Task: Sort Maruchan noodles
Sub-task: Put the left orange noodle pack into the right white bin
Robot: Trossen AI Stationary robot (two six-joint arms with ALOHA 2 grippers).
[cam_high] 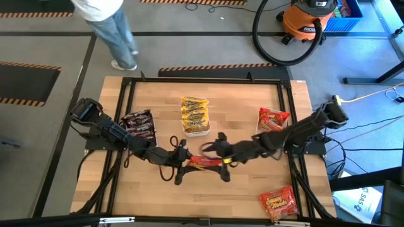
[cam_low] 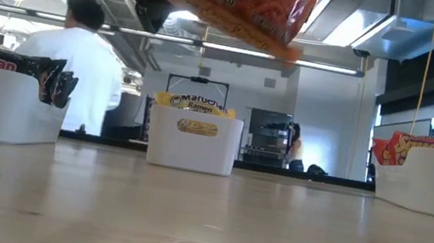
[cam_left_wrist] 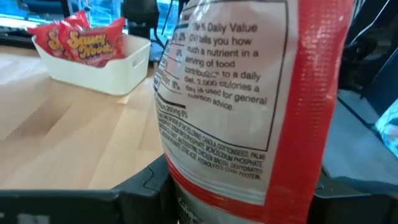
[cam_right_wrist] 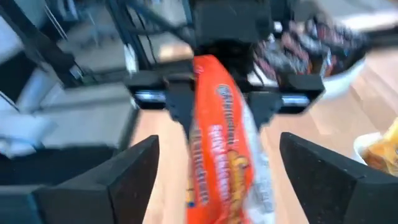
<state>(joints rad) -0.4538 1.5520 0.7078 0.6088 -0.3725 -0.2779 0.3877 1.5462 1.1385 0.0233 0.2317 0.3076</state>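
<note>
A red-orange Maruchan noodle packet (cam_high: 205, 161) hangs above the table's middle, near the front, with my left gripper (cam_high: 184, 161) shut on it. In the low view the packet (cam_low: 243, 5) sits high above the wood. My right gripper (cam_high: 219, 156) is open. In the right wrist view its fingers (cam_right_wrist: 124, 180) stand on either side of the packet's free end (cam_right_wrist: 224, 162), with gaps to it. White trays at the back hold dark packets (cam_high: 140, 123), yellow packets (cam_high: 194, 115) and red packets (cam_high: 273, 120). My left gripper pinches the packet's left end (cam_right_wrist: 214, 74) between its two fingers, which come about level from the table's left. In the left wrist view the printed back (cam_left_wrist: 224, 93) rises from between the fingers. The packet stands on edge, lifted clear of the table.
One more red packet (cam_high: 278, 203) lies loose on the wood near the front right corner. A black frame (cam_high: 126, 94) runs round the table top. A person (cam_low: 80, 58) stands beyond the far edge. An orange vacuum (cam_high: 309, 19) stands on the floor behind.
</note>
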